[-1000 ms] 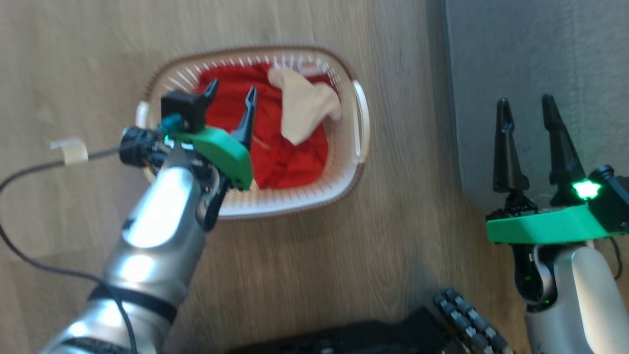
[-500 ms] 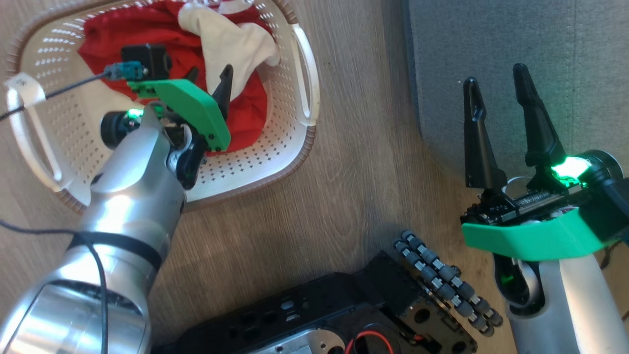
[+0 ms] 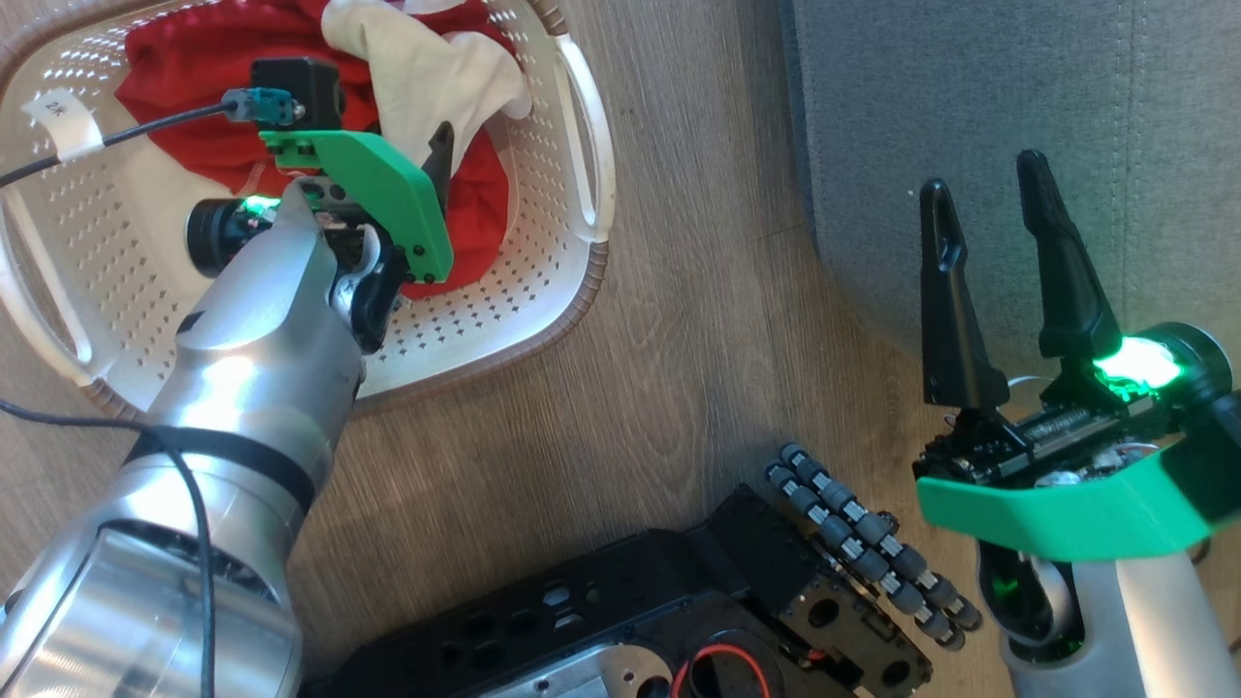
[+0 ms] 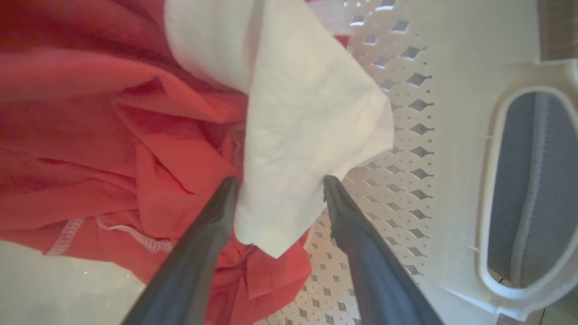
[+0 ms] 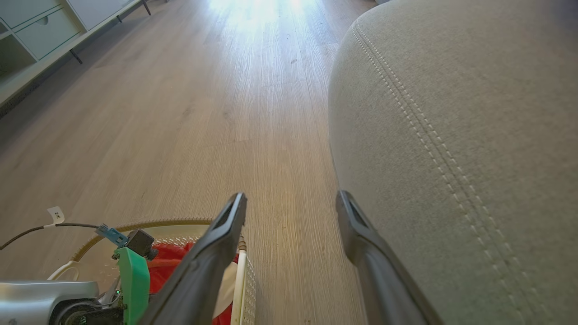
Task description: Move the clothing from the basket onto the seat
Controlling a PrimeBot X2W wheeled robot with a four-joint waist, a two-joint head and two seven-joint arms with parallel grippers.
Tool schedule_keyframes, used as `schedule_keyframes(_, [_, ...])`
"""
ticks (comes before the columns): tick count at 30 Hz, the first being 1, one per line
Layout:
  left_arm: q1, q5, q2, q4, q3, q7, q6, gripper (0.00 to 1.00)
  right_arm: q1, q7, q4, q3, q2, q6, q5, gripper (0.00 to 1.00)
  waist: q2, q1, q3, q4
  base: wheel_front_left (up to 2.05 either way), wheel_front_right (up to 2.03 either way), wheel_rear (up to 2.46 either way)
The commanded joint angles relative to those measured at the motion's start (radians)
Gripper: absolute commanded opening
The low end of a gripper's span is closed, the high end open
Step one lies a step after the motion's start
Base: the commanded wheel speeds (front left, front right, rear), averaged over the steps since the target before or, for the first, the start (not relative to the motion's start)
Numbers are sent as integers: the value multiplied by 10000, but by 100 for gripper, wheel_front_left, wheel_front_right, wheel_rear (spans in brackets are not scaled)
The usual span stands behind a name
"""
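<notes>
From where I stand, the basket point(image 3: 582, 281) sits on the wooden floor point(image 3: 679, 339) in the upper left of the head view, and the clothing point(image 3: 194, 58) lies heaped inside it, red folds with a white panel point(image 3: 417, 68) draped over the top; none of it is on the seat point(image 3: 1018, 87), the grey cushion in the upper right, well apart from the basket's near handle; the left gripper point(image 4: 280, 183) reaches down into the basket with its two dark fingers spread wide, and in the left wrist view the lower corner of that white panel hangs between the fingers point(image 4: 212, 225), one on either side of it, with nothing pinched; whether the tips brush the cloth I cannot tell; the right gripper point(image 3: 984, 179) hangs at the lower right of the head view, over the edge of the seat, its jaws just as wide apart and empty; a thin black cable point(image 3: 145, 131) with a paper tag runs across the basket's upper left rim to the left wrist.
</notes>
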State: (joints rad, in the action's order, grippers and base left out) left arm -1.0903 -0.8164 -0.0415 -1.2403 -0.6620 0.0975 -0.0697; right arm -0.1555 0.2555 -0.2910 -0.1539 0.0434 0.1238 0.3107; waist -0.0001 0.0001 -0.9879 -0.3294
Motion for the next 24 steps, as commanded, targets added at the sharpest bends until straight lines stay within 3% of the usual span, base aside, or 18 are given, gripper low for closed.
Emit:
schedule_keyframes(1, [32,-213,-87,95,-42,-46,142,100,522,63,-357,-138,68,69,73,100,1,-1,-21,-2,0,0,0])
schedule_keyframes(3, [-11,-372,-87,92,-197,-95,248,97,588,63,-408,-133,68,69,65,100,1,-1,-40,-9,0,0,0])
schedule_keyframes(4, [-33,-451,-87,90,-266,-105,285,8,620,63,-425,-121,68,69,60,100,1,-1,-47,-12,0,0,0])
schedule_keyframes(5, [-54,-526,-87,90,-333,-101,316,0,647,63,-440,-99,68,69,66,100,1,-1,-55,-12,0,0,0])
schedule_keyframes(20, [-271,-1100,-90,-298,-887,381,272,0,-15,63,63,108,68,69,120,100,1,-1,156,21,0,0,0])
schedule_keyframes(24, [-67,-1029,-312,-412,-965,626,213,0,-540,63,413,80,68,69,380,100,1,-1,516,-140,0,0,0])
